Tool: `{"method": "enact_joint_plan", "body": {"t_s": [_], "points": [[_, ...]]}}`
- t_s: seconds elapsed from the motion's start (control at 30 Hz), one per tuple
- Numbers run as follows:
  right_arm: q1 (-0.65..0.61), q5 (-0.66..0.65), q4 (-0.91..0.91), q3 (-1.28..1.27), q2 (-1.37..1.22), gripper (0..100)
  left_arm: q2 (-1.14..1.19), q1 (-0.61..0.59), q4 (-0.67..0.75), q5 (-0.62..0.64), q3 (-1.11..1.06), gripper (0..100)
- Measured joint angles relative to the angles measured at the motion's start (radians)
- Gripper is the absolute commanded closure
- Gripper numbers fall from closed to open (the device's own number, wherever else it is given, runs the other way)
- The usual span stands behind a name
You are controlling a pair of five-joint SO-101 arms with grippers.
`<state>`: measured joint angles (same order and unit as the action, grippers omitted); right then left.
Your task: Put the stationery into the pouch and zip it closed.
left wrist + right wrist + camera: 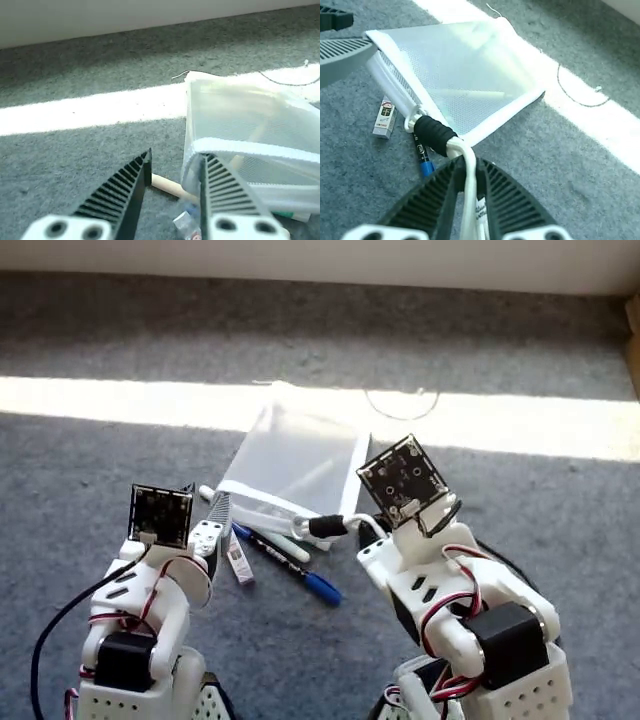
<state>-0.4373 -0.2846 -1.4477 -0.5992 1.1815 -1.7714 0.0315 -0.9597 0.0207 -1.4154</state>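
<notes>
A grey, carpet-covered tabletop [120, 450] is crossed by a bright band of sunlight [110, 400]. Pale, long shapes show faintly through the mesh pouch [295, 455], too dim to identify. The right hand [469, 167] is clamped on the pouch's white cord [465, 155], just behind its black sleeve [434, 132], with the pouch spread out beyond its fingertips. The left hand [176, 157] has its fingers apart, one against the pouch's white-trimmed mouth; whether it is inside is unclear. A pale pen [167, 185], partly hidden, lies under that mouth. A blue pen [290, 562] and a small box [385, 117] lie between the hands.
</notes>
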Motion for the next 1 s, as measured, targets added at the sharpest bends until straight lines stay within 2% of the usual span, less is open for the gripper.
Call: {"method": "enact_joint_plan", "body": {"t_s": [0.43, 0.63, 0.87, 0.93, 1.0], "points": [[-0.006, 0.077, -0.054, 0.192, 0.000, 99.3, -0.009, 0.040, 0.000, -0.020, -0.029, 84], [-0.044, 0.097, -0.078, 0.224, 0.000, 99.3, -0.009, 0.110, 0.000, -0.046, -0.029, 96], [-0.091, 0.100, -0.100, 0.226, 0.000, 99.1, -0.011, 0.124, 0.000, -0.083, -0.029, 99], [-0.091, 0.100, -0.100, 0.226, 0.000, 97.0, -0.011, 0.124, 0.000, -0.083, -0.028, 99], [-0.091, 0.100, -0.115, 0.226, 0.000, 89.6, -0.011, 0.124, 0.000, -0.083, -0.028, 99]]}}
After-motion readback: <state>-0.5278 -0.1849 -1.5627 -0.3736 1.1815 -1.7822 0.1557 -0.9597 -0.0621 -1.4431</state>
